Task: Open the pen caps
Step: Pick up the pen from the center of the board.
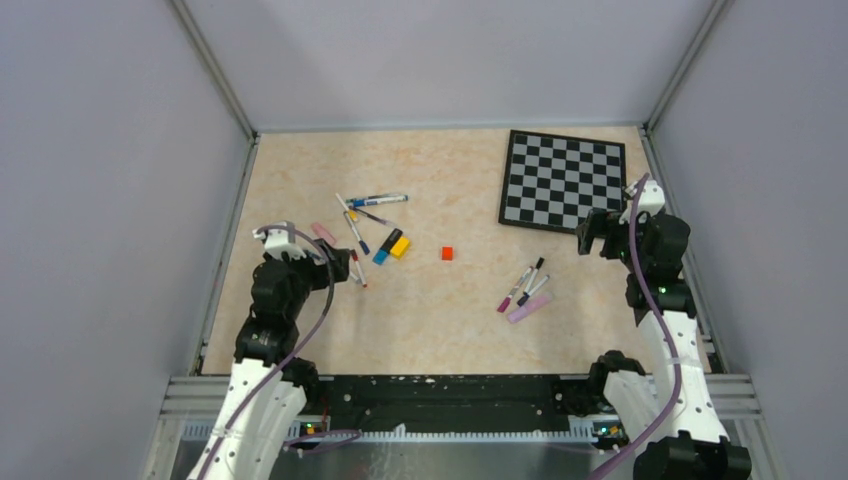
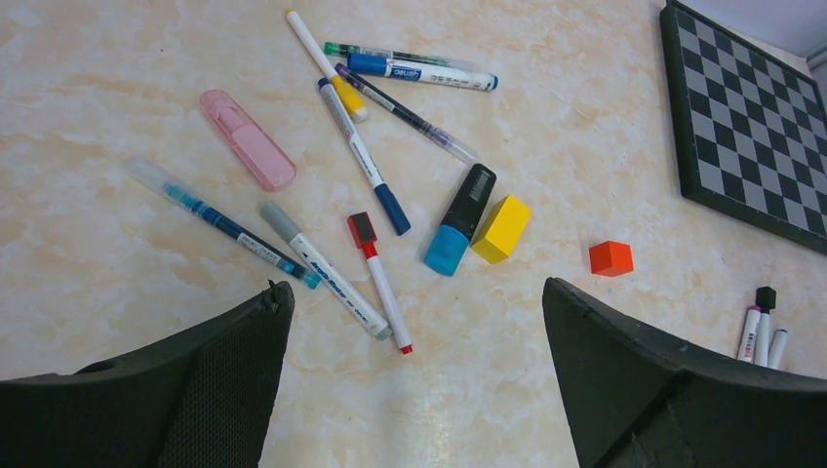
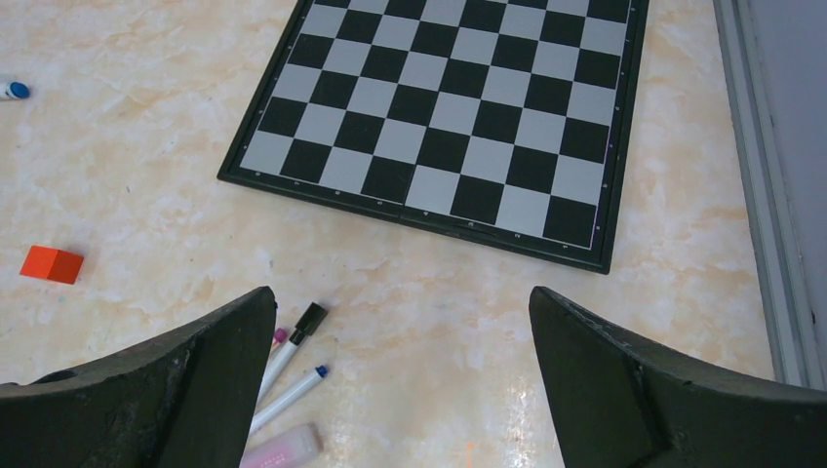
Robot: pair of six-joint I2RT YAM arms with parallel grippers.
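With both sets of jaws wide and empty, the left gripper [image 2: 414, 291] is hovering over the scattered pens [image 2: 366, 161] and the right gripper [image 3: 402, 292] is hovering by a smaller pen group [image 3: 291, 388] short of the chessboard [image 3: 439, 107], so neither is yet pinning the white marker [image 2: 332, 283] or pulling its grey cap [image 2: 278, 220] straight off.

A lab test cell: grey panel walls [image 1: 100, 150] on aluminium rails [image 1: 215, 70] enclose the table [image 1: 430, 320].

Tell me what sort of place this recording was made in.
Probably a lab robot cell: plain grey wall panels in aluminium framing box in a marble-patterned tabletop, with staged props: marker pens, a chessboard, a red cube.
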